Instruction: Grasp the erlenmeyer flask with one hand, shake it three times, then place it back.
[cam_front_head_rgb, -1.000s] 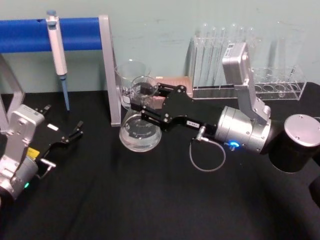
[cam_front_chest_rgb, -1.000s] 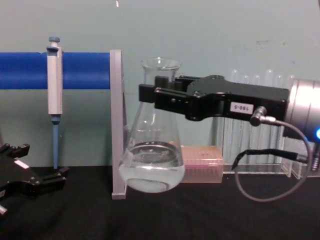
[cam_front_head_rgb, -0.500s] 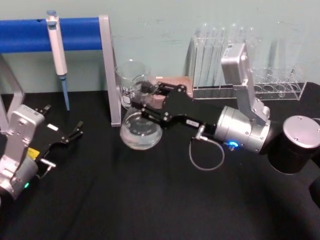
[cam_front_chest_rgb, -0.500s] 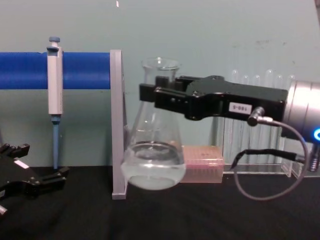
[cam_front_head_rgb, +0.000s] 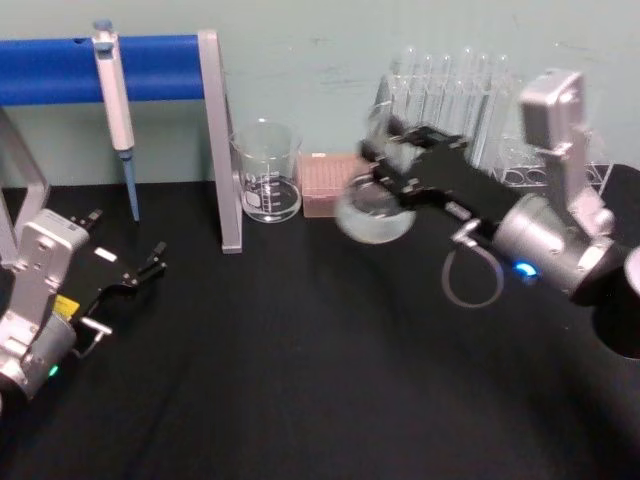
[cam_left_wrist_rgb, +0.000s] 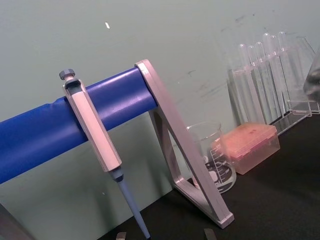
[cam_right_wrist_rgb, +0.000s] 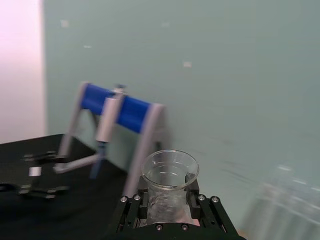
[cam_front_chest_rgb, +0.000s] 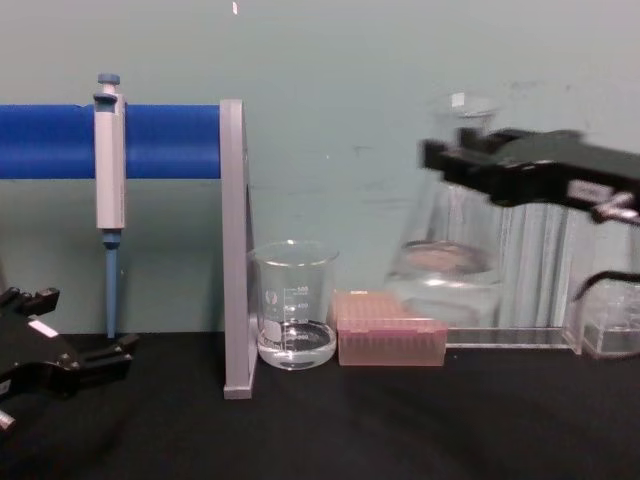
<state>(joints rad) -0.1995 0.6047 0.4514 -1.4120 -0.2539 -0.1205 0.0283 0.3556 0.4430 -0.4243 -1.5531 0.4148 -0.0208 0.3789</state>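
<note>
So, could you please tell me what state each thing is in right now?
Flask, held off the table, part-filled.
Right claw, shut on the flask's neck.
Left claw, open, idle at the left.
Beaker, upright on the table, a little liquid inside.
Pipette, hanging on the blue bar.
Test tubes, upright in their rack.

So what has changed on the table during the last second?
The right pincer, shut on the erlenmeyer flask at its neck, swung it toward the robot's right, from beside the grey stand to in front of the test tube rack, above the table. The beaker is now uncovered. The left pincer, pipette and pink box stayed in place.
</note>
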